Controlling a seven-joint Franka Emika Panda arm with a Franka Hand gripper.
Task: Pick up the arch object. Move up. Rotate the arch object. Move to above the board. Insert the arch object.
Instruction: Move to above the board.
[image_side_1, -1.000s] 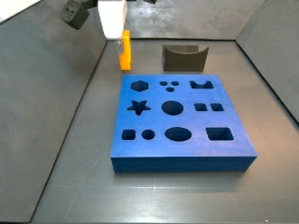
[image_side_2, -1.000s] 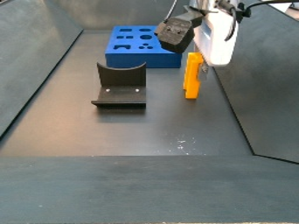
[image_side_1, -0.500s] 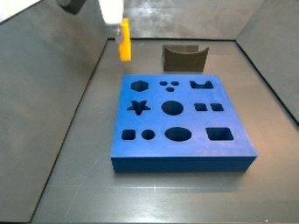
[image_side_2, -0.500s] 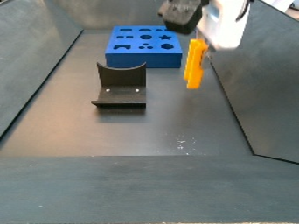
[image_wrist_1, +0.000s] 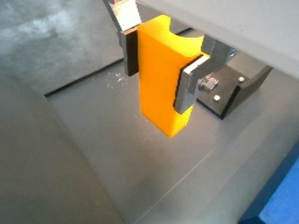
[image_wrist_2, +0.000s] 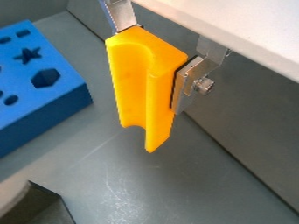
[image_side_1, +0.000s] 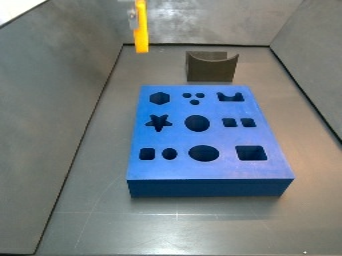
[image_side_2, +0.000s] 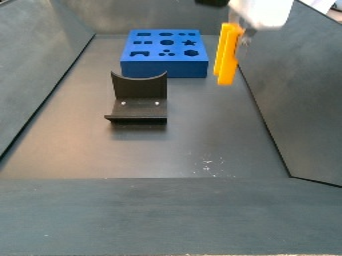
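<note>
The arch object is a yellow-orange slab with a curved notch, hanging upright well above the floor. My gripper is shut on it, with the silver fingers pressed flat against its two sides. The same grip shows in a wrist view on the arch object. In the side views the arch object hangs near the top edge, and only the lower part of the gripper shows. The board, a thick blue slab with dark cut-outs, lies on the floor, apart from the arch object.
The dark fixture stands on the floor beside the board. Grey walls enclose the dark floor on the sides and back. A corner of the board shows in both wrist views.
The gripper has risen straight up with the arch object in it, from just above the floor to near the top of the side views. Board and fixture have not moved.
</note>
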